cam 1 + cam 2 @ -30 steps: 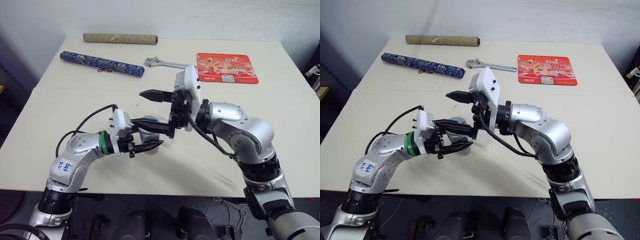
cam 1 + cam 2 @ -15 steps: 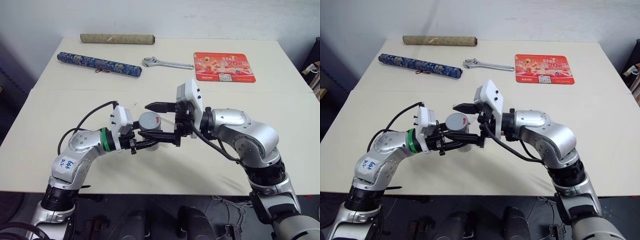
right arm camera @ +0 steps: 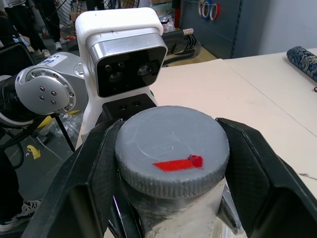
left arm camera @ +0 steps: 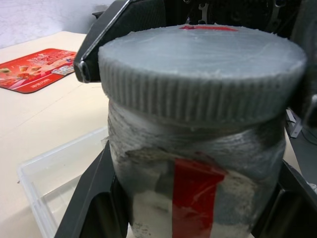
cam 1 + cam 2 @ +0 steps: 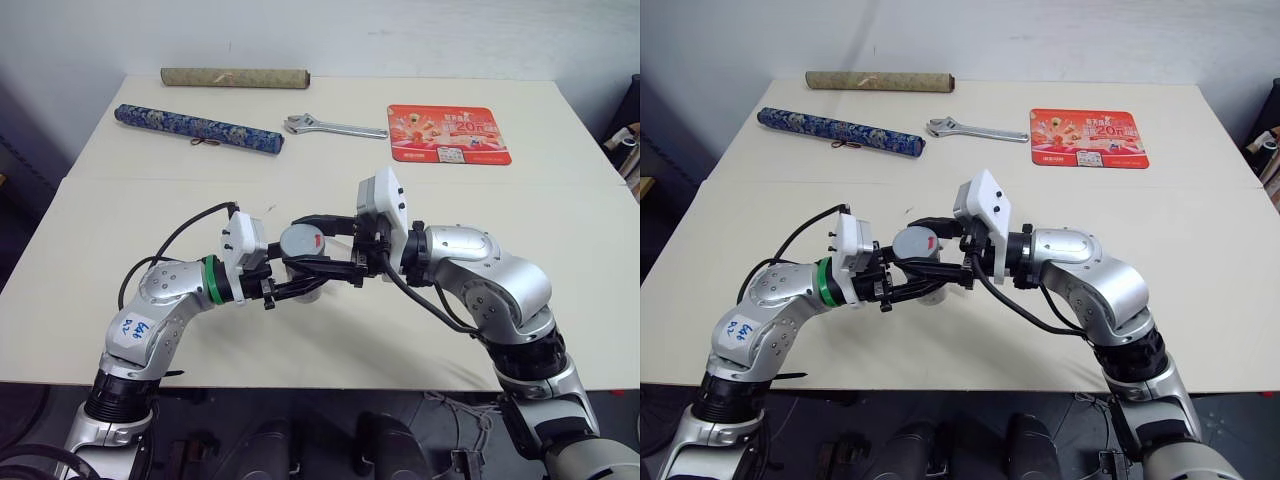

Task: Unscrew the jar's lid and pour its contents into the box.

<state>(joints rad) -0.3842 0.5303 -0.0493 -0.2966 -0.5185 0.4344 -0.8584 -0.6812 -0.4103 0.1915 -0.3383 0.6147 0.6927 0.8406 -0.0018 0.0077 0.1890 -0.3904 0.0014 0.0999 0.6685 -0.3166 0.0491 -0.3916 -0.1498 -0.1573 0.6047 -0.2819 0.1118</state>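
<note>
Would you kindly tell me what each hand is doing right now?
Left hand: closed on the jar, holding it by its body.
Right hand: closed on the lid.

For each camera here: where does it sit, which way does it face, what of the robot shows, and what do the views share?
Left and right eye views: head, looking forward and down at the table; both arms show.
Left wrist view: left wrist, along the left pincer shut on the jar; box behind.
Right wrist view: right wrist, along the right pincer shut on the lid; left arm shows.
Shared: jar and lid.
</note>
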